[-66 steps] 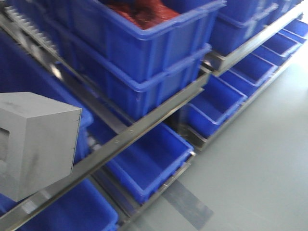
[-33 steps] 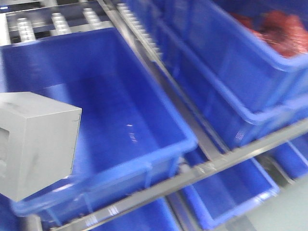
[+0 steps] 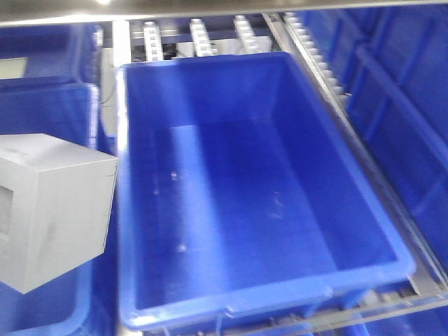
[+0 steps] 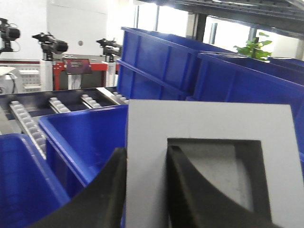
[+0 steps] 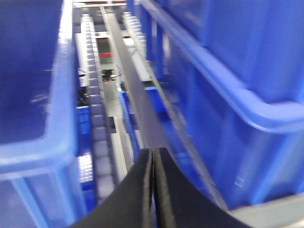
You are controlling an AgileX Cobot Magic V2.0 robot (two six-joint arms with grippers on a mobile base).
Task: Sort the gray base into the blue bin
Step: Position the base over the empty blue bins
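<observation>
**Gray base pinched beside the blue bin**

The blue bin is glossy moulded plastic, deep, rectangular and thick-rimmed. At its near left is the matte gray base. My left gripper clamps its square pocket's wall. My right gripper presses its black fingers together, empty.

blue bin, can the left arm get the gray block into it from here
Probably yes: the left gripper holds the gray block right beside the blue bin, whose open top looks unobstructed.

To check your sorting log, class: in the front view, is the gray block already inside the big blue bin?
No, the gray block shows left of the blue bin, whose floor is bare.
</observation>
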